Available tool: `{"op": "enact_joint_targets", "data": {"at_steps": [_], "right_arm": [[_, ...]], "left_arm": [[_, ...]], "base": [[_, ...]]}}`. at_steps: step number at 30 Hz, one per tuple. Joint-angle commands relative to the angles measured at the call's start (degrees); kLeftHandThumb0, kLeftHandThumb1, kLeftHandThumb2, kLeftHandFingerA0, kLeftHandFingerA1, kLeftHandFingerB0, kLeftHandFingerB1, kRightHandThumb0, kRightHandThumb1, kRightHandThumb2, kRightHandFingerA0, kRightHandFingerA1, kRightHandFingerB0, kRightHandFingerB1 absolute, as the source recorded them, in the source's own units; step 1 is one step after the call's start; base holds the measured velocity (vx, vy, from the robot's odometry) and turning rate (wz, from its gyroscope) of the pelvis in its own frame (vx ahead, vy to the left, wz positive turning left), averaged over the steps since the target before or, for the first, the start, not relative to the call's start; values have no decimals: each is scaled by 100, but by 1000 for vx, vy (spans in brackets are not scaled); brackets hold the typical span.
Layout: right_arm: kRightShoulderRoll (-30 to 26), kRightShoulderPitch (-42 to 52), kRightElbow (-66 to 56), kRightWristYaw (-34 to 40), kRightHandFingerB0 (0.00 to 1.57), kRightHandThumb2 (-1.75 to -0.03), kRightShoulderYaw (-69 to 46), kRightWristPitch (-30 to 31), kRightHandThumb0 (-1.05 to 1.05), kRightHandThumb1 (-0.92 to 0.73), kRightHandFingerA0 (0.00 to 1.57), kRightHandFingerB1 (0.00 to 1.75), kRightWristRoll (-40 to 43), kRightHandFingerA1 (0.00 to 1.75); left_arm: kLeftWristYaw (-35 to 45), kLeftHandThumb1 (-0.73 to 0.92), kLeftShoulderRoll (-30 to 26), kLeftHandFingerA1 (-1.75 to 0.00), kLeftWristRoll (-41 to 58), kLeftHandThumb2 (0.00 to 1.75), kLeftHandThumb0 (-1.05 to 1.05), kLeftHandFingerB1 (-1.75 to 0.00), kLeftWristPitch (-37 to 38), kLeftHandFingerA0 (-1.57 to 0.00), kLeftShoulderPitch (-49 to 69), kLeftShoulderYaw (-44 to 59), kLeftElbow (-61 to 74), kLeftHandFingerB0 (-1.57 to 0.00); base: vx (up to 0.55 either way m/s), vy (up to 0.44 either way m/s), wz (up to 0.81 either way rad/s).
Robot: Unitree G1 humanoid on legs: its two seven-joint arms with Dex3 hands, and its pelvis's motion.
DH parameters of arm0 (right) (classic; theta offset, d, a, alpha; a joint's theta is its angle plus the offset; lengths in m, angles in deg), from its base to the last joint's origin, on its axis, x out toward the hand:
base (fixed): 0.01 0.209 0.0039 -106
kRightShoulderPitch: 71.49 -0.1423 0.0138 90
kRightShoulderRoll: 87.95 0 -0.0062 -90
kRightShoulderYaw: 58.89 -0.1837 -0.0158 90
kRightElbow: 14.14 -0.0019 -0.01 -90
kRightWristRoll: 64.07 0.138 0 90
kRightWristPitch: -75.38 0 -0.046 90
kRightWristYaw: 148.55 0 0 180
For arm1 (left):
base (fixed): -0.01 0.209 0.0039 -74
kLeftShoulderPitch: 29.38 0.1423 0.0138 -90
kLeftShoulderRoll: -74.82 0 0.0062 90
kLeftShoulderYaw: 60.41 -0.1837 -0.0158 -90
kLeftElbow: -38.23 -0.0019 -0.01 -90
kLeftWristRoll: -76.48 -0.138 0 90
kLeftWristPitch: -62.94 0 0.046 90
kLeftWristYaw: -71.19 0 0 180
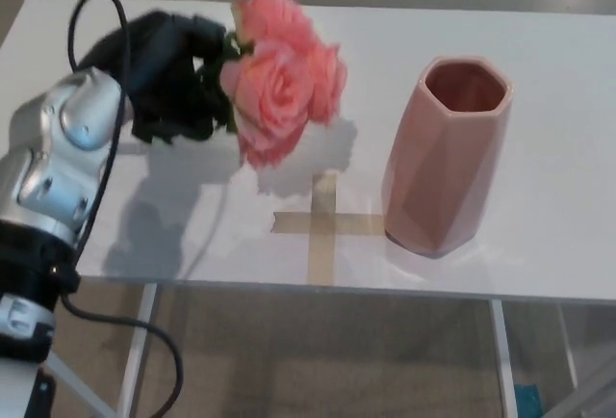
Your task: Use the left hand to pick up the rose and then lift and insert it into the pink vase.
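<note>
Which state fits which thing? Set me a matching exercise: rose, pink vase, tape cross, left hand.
Things:
1. rose
2. pink vase
3. tape cross
4. left hand

States:
A. flat on the table, beside the vase's base
B. closed on the stem
C. held above the table, casting a shadow on it
D. upright, with nothing showing in its mouth

Pairs: 1-C, 2-D, 3-A, 4-B
</note>
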Motion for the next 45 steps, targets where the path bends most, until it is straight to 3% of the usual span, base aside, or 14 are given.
{"op": "enact_joint_targets", "data": {"at_steps": [1,4,5,8,14,22,34,45], "right_arm": [[-60,-15,37,-23,54,-59,2,39,-33,-64,64,39,53,42],[-57,-31,51,-6,54,-59,-6,65,-33,-64,64,39,59,42],[-59,-20,52,-5,54,-59,-6,60,-33,-64,64,39,58,42],[-59,16,48,-9,54,-59,-10,31,-33,-64,64,39,62,42],[-61,41,39,-13,54,-59,27,21,-33,-64,64,39,31,42],[-69,50,36,-32,54,-59,16,24,-33,-64,65,39,43,43],[-79,32,54,-31,54,-59,41,33,-34,-64,65,39,20,43],[-80,-6,45,-20,55,-59,38,53,-34,-64,64,39,36,43]], "left_arm": [[218,83,306,-135,824,66,-19,-78,-438,-83,-280,551,166,-84],[306,83,435,-132,992,66,-19,-83,-709,-89,-331,764,382,-81],[345,84,487,-131,1086,66,-18,-95,-819,-92,-352,844,479,-77],[423,84,625,-131,1314,66,-17,-103,-1108,-92,-434,1034,708,-73],[407,84,897,-134,1644,66,-19,-107,-1884,-97,-610,1321,1290,-74],[542,83,1265,-137,2371,66,-20,-101,-2966,-100,-1058,1783,1790,-78],[409,81,1619,-137,2931,66,-20,-90,-3697,-99,-1528,2053,2289,-82],[139,82,1986,-138,3582,64,-20,-83,-4482,-110,-2004,2406,2540,-85]], "base": [[0,0,0],[0,0,0],[0,0,0],[0,0,0],[0,0,0],[0,0,0],[0,0,0],[0,0,0]]}}
